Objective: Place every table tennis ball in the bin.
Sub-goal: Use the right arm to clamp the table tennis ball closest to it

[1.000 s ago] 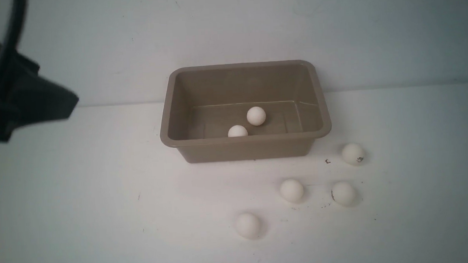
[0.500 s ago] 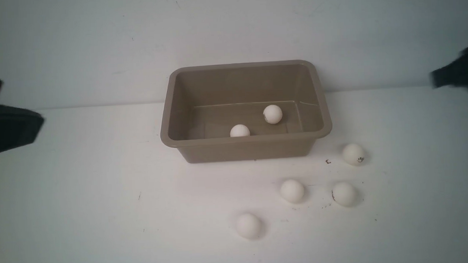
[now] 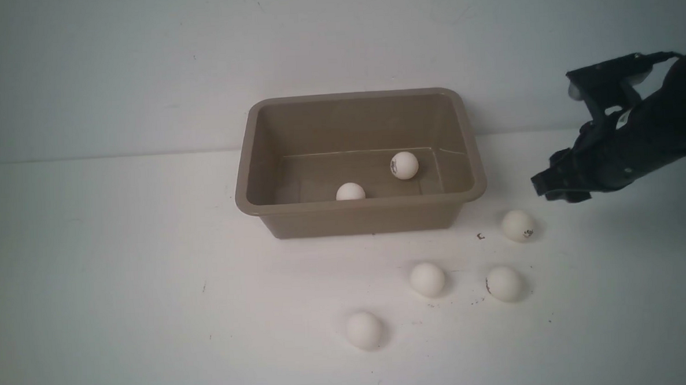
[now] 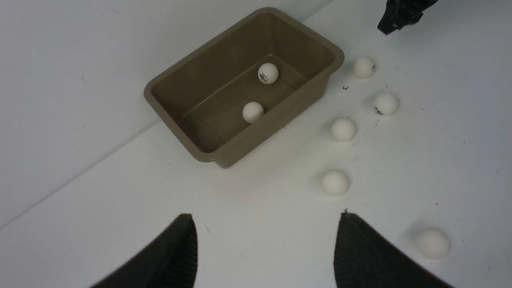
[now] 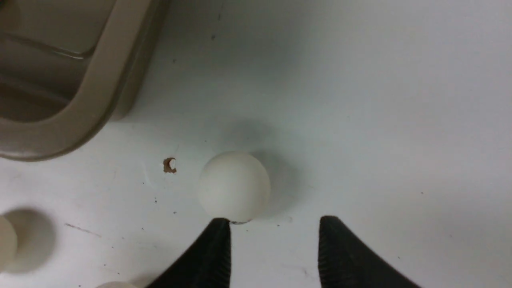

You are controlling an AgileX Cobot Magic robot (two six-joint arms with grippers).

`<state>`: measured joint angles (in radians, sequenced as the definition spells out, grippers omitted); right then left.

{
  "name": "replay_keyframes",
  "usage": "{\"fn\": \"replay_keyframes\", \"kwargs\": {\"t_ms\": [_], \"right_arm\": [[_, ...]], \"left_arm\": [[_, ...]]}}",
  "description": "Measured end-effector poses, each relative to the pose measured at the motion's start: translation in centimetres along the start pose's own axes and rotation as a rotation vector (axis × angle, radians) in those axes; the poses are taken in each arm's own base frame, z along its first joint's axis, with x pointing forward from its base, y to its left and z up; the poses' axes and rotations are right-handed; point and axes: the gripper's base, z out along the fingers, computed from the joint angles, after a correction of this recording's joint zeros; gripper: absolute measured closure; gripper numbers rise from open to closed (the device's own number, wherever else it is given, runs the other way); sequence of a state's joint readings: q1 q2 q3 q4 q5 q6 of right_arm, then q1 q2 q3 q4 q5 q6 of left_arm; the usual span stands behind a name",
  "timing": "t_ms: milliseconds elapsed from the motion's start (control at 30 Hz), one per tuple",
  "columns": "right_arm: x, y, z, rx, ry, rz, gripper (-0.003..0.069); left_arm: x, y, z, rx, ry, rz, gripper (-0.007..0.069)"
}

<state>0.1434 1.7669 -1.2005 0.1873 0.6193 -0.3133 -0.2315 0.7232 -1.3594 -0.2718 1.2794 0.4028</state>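
Front view faces forward, wide; left wrist looks down from afar, right wrist close; all share the ball (image 5: 234, 186) just ahead of right gripper (image 5: 275, 244).

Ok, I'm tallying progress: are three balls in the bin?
No, the bin holds only two balls, one against its near wall.

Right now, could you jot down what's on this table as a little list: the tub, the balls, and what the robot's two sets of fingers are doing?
Bin: brown tub, upright on the white table
Balls in bin: two, a marked ball and a plain ball
Balls on table: five loose balls, counted in the left wrist view
Right fingers: apart, gripping nothing, just by the nearest ball off the bin's right end
Left fingers: apart, holding nothing
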Motion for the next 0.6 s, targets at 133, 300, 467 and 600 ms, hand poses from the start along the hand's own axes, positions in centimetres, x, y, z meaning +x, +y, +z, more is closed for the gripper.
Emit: {"fn": "replay_keyframes", "kwargs": {"t_ms": [133, 300, 467, 600], "right_arm": [[0.1, 0.3, 1.2, -0.038, 0.002, 0.012, 0.0204], [0.5, 0.3, 2.7, -0.052, 0.030, 0.023, 0.0154], [0.9, 0.7, 4.2, -0.061, 0.054, -0.008, 0.0148], [0.8, 1.2, 4.7, -0.065, 0.040, -0.014, 0.0147]], "left_arm": [[0.0, 0.0, 0.0, 0.000, -0.001, -0.006, 0.0209], [0.0, 0.0, 0.0, 0.000, -0.001, -0.006, 0.0209], [0.0, 0.0, 0.0, 0.000, -0.001, -0.006, 0.0209], [0.0, 0.0, 0.0, 0.000, -0.001, -0.006, 0.0209]]}}
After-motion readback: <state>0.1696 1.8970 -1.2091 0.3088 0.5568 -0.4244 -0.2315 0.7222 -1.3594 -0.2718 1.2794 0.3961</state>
